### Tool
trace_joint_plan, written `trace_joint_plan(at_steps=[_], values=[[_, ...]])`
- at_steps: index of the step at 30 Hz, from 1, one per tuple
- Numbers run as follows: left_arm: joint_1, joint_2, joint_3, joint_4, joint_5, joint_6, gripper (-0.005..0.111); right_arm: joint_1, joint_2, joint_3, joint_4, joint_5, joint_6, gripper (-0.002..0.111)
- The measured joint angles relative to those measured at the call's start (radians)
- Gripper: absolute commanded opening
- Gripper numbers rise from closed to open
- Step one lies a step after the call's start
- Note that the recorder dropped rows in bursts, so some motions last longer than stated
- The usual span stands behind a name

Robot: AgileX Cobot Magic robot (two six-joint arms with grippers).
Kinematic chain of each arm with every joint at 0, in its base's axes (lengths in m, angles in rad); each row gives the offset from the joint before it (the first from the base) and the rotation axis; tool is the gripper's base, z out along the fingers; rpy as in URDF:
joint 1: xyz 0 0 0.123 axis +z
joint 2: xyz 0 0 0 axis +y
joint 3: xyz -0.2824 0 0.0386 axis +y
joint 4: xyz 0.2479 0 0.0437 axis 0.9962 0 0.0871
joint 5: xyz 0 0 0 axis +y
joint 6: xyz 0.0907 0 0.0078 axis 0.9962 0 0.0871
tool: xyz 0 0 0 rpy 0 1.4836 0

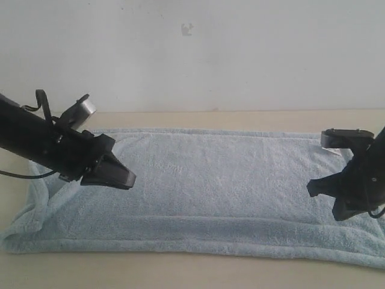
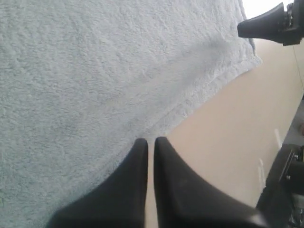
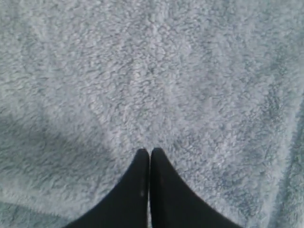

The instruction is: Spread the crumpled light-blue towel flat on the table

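Spreading looks nearly done: the towel (image 1: 210,180) lies open across the table (image 1: 240,118), long side running left to right. Only its left end (image 1: 36,201) is rolled and bunched, and a low ridge (image 1: 198,219) runs along the near side. The step in hand reads as final smoothing. The next move probably calls for one gripper to open, take the rumpled left hem and draw it outward while the rest lies undisturbed. The left gripper (image 1: 125,179) comes in on an arm sloping down from the left edge and points toward the middle above the towel's left part. Its fingers are drawn almost together with a thin slit between them, holding nothing. The right gripper (image 1: 311,187) hangs over the towel's right end, near the white label (image 1: 331,150). Its tips are pressed together and empty, aimed down at the pile. The left gripper is clear of the cloth; whether the right gripper touches it cannot be told.
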State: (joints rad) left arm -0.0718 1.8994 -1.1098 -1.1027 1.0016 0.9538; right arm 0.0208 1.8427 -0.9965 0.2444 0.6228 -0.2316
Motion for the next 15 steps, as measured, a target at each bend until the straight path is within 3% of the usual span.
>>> trace_joint_plan(at_steps=[9, 12, 15], values=[[-0.010, 0.000, 0.020, -0.080, -0.069, 0.046, 0.004, 0.000, 0.000, 0.016, -0.005, -0.194, 0.032, 0.000], [-0.010, 0.000, 0.024, 0.034, -0.195, 0.028, 0.004, 0.000, 0.000, 0.016, -0.005, -0.202, 0.036, 0.000], [-0.010, 0.006, 0.032, 0.221, -0.306, -0.103, 0.004, 0.000, 0.000, 0.016, -0.005, -0.204, 0.038, 0.000]])
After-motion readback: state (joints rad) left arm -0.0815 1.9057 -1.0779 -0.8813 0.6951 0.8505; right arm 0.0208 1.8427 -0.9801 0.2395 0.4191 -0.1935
